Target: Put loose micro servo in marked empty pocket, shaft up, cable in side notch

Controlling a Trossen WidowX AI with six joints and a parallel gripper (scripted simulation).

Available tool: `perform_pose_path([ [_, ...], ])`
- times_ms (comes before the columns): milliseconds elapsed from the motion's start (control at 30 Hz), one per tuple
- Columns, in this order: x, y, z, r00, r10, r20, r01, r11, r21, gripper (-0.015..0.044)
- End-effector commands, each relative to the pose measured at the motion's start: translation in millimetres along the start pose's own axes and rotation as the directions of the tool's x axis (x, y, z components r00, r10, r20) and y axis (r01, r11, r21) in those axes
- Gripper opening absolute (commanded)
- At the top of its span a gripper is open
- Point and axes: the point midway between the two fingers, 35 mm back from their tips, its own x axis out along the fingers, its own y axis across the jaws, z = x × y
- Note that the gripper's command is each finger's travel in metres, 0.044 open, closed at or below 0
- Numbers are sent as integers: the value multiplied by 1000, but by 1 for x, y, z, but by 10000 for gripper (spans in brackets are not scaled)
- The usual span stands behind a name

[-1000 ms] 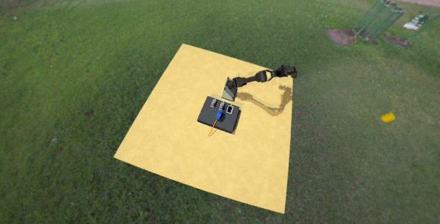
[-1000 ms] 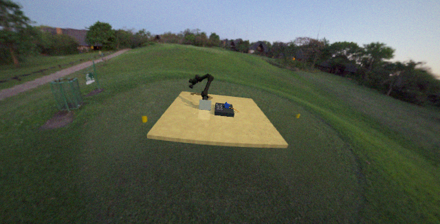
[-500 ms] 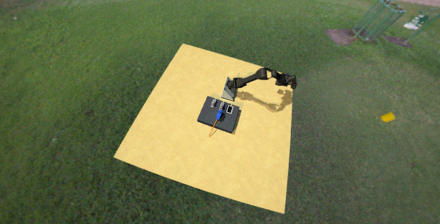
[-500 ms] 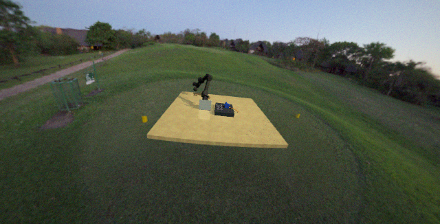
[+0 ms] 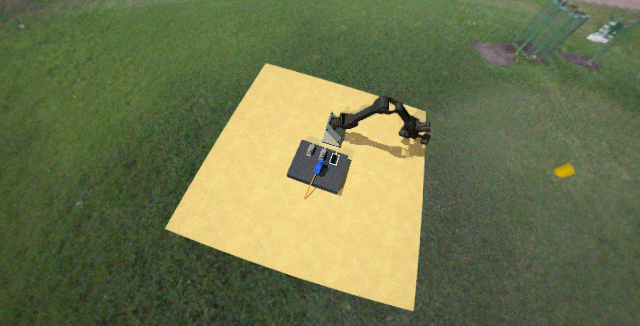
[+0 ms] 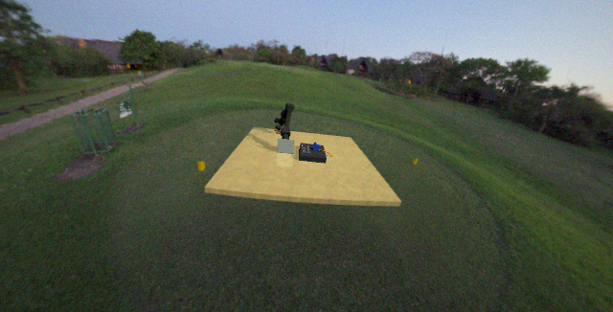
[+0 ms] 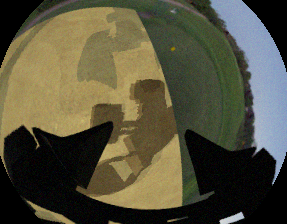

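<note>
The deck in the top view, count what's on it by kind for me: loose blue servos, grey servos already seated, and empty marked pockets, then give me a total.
Loose blue micro servo, with an orange cable: 1
Grey seated servos: 2
Marked empty pocket: 1
Total on the dark deck: 4
</note>
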Motion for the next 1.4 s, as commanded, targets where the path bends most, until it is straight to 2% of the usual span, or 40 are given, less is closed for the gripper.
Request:
perform_pose_path([
  [0, 4, -7, -28, 998, -2, -64, 5, 999, 40, 440],
  [667, -10, -38, -134, 949, -42, -311, 99, 981, 168, 440],
  [1367, -57, -50, -253, 827, -12, -562, 229, 920, 317, 440],
])
